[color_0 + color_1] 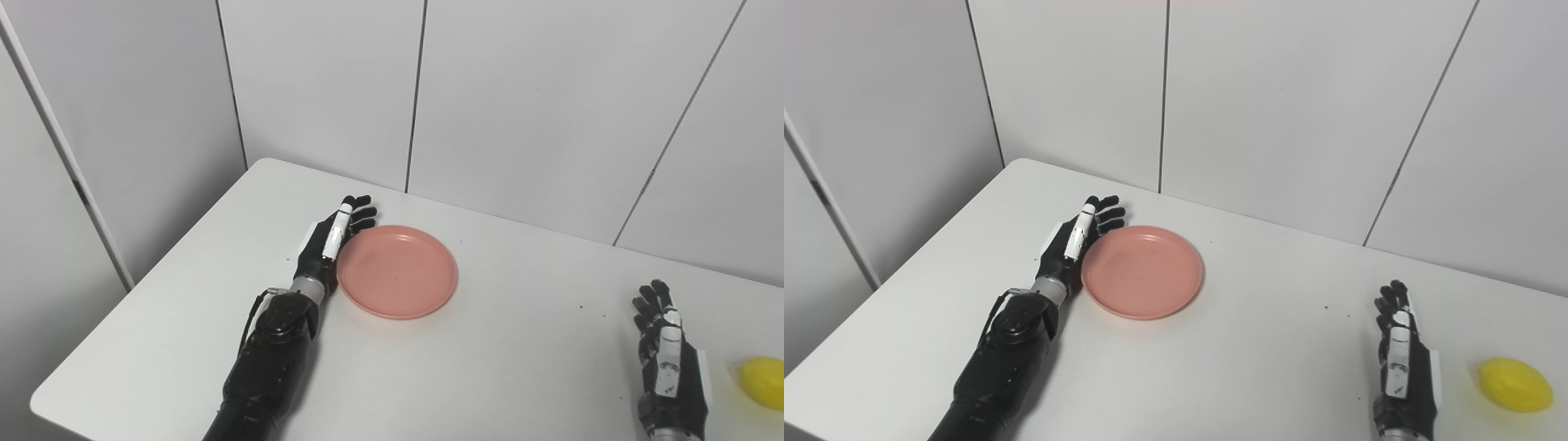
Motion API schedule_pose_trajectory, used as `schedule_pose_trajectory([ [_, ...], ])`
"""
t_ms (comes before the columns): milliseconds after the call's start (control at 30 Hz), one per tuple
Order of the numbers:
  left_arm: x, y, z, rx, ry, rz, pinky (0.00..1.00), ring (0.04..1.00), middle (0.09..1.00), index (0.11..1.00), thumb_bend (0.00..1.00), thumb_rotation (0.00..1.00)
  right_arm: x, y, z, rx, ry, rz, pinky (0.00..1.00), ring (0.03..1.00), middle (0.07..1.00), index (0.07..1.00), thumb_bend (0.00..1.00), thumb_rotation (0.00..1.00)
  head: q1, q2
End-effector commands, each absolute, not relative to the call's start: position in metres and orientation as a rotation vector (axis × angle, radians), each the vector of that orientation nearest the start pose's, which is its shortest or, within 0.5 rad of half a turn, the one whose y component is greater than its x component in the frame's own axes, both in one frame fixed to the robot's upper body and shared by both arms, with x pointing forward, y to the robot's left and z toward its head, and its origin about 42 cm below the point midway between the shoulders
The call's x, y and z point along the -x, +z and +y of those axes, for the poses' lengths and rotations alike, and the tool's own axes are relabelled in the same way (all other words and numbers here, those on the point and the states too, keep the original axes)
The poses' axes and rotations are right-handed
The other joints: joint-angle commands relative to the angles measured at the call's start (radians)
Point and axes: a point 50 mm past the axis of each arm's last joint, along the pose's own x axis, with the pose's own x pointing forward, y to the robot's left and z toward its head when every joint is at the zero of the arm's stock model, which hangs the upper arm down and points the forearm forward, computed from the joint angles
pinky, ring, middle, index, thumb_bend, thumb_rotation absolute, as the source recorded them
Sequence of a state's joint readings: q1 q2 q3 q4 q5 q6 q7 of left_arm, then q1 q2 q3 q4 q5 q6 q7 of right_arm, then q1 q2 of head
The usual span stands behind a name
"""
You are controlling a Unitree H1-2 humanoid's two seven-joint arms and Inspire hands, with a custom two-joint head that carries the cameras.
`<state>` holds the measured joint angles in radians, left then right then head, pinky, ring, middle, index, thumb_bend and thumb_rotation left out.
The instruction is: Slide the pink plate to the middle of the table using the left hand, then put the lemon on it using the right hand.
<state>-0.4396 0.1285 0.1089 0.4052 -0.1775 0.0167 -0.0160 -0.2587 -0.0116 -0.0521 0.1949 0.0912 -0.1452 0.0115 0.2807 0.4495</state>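
Judging by its thin, shallow form, the pink plate point(397, 271) is taken for light, stiff and slippery, best pushed at the rim. It lies toward the counter's point(502, 367) back-left, touched by the empty, spread left hand point(334, 242). The lemon point(1515, 384) rests near the right edge, just beside the empty, spread right hand point(1399, 361).

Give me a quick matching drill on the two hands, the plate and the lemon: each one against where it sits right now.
1. left hand
2. right hand
3. pink plate
4. lemon

A. empty, flat on the table
B. near the table's right edge, untouched
C. open, against the plate's left rim
D. open, just left of the lemon, apart from it

Pairs: 1-C, 2-D, 3-A, 4-B
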Motion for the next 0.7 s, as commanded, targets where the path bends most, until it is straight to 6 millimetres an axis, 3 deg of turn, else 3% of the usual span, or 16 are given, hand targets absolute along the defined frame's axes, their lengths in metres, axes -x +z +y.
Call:
schedule_pose_trajectory([
  [0, -0.432, 0.151, 0.231, 0.097, -0.028, -0.052, 0.83, 0.827, 0.821, 0.807, 0.39, 1.0, -0.358, 0.126, -0.207, -0.092, 0.01, -0.214, 0.99, 0.939, 0.933, 0.933, 0.68, 1.0, -0.011, 0.005],
  [133, -0.431, 0.15, 0.216, 0.107, -0.046, -0.055, 0.83, 0.831, 0.823, 0.803, 0.4, 1.0, -0.357, 0.126, -0.203, -0.102, 0.008, -0.212, 0.99, 0.942, 0.935, 0.935, 0.67, 1.0, -0.039, 0.015],
  [300, -0.426, 0.153, 0.199, 0.135, -0.077, -0.046, 0.85, 0.844, 0.831, 0.815, 0.41, 1.0, -0.358, 0.128, -0.194, -0.125, -0.014, -0.234, 0.97, 0.927, 0.922, 0.913, 0.66, 0.99, -0.138, 0.051],
  [500, -0.418, 0.156, 0.188, 0.154, -0.118, -0.043, 0.84, 0.842, 0.836, 0.825, 0.4, 1.0, -0.359, 0.131, -0.177, -0.157, -0.041, -0.231, 0.92, 0.893, 0.894, 0.88, 0.71, 0.89, -0.264, 0.087],
  [667, -0.41, 0.152, 0.18, 0.148, -0.136, -0.035, 0.84, 0.848, 0.847, 0.839, 0.39, 1.0, -0.36, 0.137, -0.16, -0.114, -0.01, -0.221, 0.96, 0.91, 0.904, 0.894, 0.72, 0.94, -0.387, 0.107],
])
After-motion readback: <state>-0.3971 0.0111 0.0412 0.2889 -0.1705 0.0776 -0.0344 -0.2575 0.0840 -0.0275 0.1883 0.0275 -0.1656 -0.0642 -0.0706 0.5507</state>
